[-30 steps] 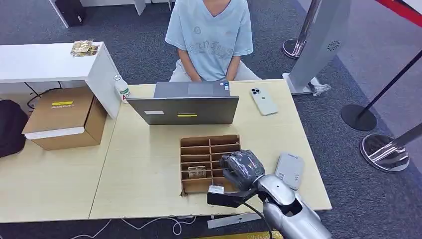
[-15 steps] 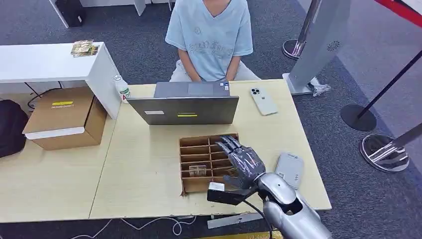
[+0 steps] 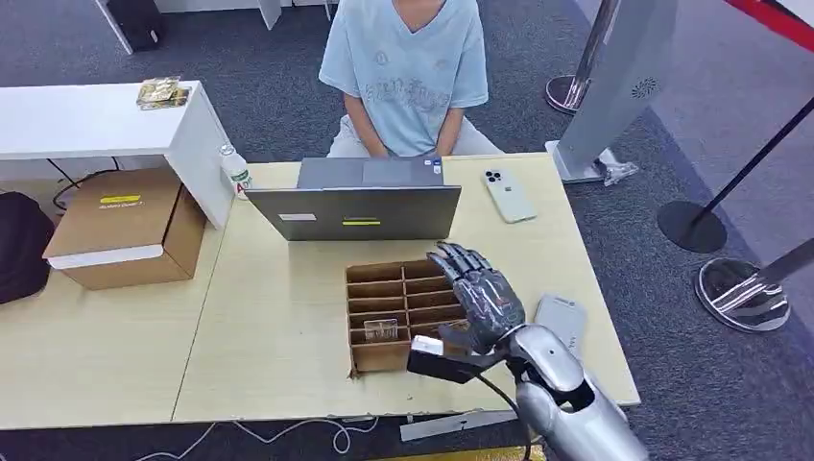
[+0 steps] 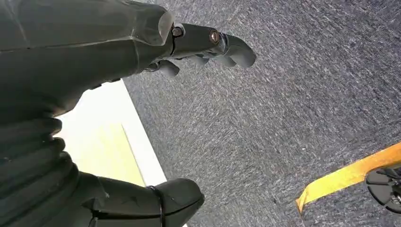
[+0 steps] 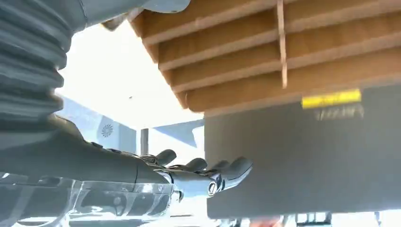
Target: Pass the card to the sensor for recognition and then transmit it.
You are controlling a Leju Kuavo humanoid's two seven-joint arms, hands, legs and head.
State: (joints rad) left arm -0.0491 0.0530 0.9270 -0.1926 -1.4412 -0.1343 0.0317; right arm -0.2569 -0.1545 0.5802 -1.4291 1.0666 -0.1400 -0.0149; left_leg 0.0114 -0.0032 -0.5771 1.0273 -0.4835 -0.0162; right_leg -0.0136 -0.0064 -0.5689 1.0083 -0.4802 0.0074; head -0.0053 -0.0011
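A cardboard organizer (image 3: 384, 357) with two columns of slots lies on the table in front of me. A small card (image 3: 381, 330) stands in a slot of its left column. My right hand (image 3: 483, 296) hovers over the right column with fingers spread and nothing in it. In the right wrist view its fingers (image 5: 204, 172) stretch out flat past the organizer (image 5: 283, 56) toward the laptop's back (image 5: 307, 156). The grey sensor (image 3: 562, 321) lies on the table just right of the hand. My left hand (image 4: 208, 45) hangs over the carpet, holding nothing.
A grey laptop (image 3: 355, 211) stands behind the organizer, with a person (image 3: 408, 67) seated at it. A phone (image 3: 507, 195) lies at the table's far right. A cardboard box (image 3: 125, 226) and a bottle (image 3: 234, 171) stand to the left.
My right hand was curled over the organizer's near right corner; its fingers have since spread and it has lifted and moved a little toward the laptop.
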